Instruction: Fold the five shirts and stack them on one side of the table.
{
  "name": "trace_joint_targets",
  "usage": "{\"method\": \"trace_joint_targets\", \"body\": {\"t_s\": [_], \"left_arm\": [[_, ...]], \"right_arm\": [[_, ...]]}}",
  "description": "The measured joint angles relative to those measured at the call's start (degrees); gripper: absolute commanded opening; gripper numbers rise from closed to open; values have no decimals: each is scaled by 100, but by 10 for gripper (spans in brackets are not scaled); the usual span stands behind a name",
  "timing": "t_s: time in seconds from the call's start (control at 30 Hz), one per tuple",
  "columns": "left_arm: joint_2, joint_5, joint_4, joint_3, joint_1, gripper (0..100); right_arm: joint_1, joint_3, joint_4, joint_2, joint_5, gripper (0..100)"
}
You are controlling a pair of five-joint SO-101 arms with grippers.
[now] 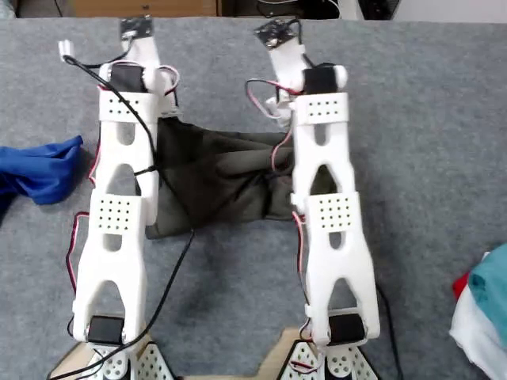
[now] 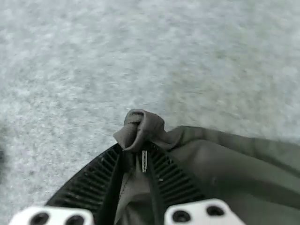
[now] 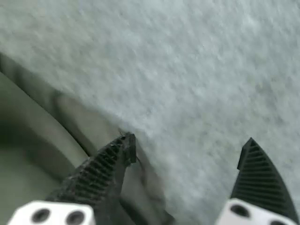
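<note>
At the left gripper [image 2: 140,154]: pinched closed on a bunched corner [image 2: 139,126] of the dark olive shirt [image 2: 225,173], a knot of cloth poking out past the fingertips and the rest trailing off to one side. At the right gripper [image 3: 188,143]: spread wide, holding nothing, with one finger [image 3: 101,168] at the shirt's edge and the other finger [image 3: 255,173] over bare grey table [image 3: 197,56]. On that side, then, cloth beside the gap rather than inside it. Probably calls for a shift toward the shirt before closing, otherwise a pinch of felt alone. Seen from above: rumpled in the middle of the table, lying crosswise under and between both arms, long axis from one arm to the other. Farther out, well apart from all this: a blue shirt [image 1: 43,170] at the left edge, a heap of teal, white and red cloth [image 1: 483,309] at the right edge.
</note>
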Motion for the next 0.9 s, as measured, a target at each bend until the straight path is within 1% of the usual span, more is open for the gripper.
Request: {"method": "trace_joint_targets", "body": {"t_s": [0.1,0.2,0.27,0.43,0.47,0.6,0.8,0.9], "left_arm": [[-18,-18,18,0,18,19],[-18,-18,18,0,9,19],[-18,-18,18,0,9,19],[-18,-18,18,0,9,19],[-35,-18,18,0,9,19],[-387,-18,18,0,9,19],[-642,-18,18,0,9,19],[-642,-18,18,0,9,19]], "right_arm": [[-79,44,-211,457,-378,335],[-88,70,-246,545,-448,312],[-88,70,-246,563,-466,251],[-88,70,-246,563,-484,16],[-88,70,-246,563,-484,3],[-88,70,-193,563,-484,30],[-88,70,26,563,-484,30],[-88,53,176,563,-484,6]]}}
